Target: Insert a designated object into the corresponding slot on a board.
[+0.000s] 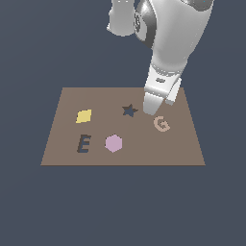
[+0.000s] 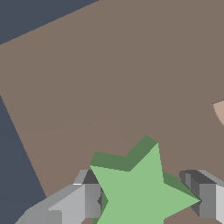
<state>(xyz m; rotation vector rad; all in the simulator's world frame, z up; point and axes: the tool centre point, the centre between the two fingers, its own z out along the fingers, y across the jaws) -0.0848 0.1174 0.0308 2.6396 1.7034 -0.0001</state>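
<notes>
The bright green star lies flat against the brown board in the wrist view, with my gripper around it. One grey finger presses its side and the other touches an opposite point. In the exterior view the gripper stands low on the board and hides the star. The dark navy star-shaped slot sits a short way toward the exterior view's left of the gripper and has nothing in it.
A peach letter G lies just in front of the gripper. A yellow diamond, a dark E recess and a pink hexagon occupy the board's left half. Dark blue floor surrounds the board.
</notes>
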